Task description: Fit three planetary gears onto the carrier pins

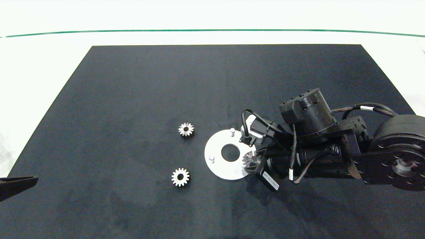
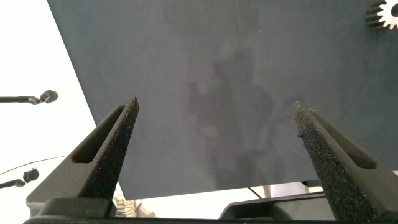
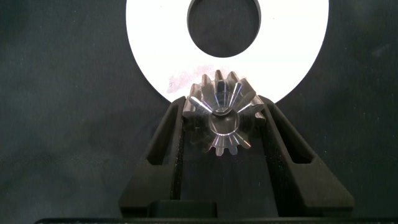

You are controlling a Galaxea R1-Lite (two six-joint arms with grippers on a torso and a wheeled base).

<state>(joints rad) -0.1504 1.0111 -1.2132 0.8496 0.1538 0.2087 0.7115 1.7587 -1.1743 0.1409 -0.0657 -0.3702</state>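
A white ring-shaped disc (image 1: 217, 167) lies on the mat, right of centre. Two carrier pins (image 1: 232, 130) (image 1: 211, 158) stand bare on it; any other pin is hidden behind the right gripper. My right gripper (image 1: 251, 161) is shut on a silvery planetary gear (image 1: 249, 159) at the disc's right rim. In the right wrist view that gear (image 3: 221, 118) sits clamped between the fingers (image 3: 171, 146), over the edge of the disc (image 3: 155, 56). Two more gears (image 1: 186, 129) (image 1: 180, 177) lie flat left of the disc. My left gripper (image 2: 216, 109) is open and holds nothing.
A black mat (image 1: 132, 99) covers the white table. The left gripper (image 1: 18, 185) is parked at the mat's front left corner. One loose gear (image 2: 382, 14) shows at the corner of the left wrist view. A green line (image 1: 212, 30) runs along the far side.
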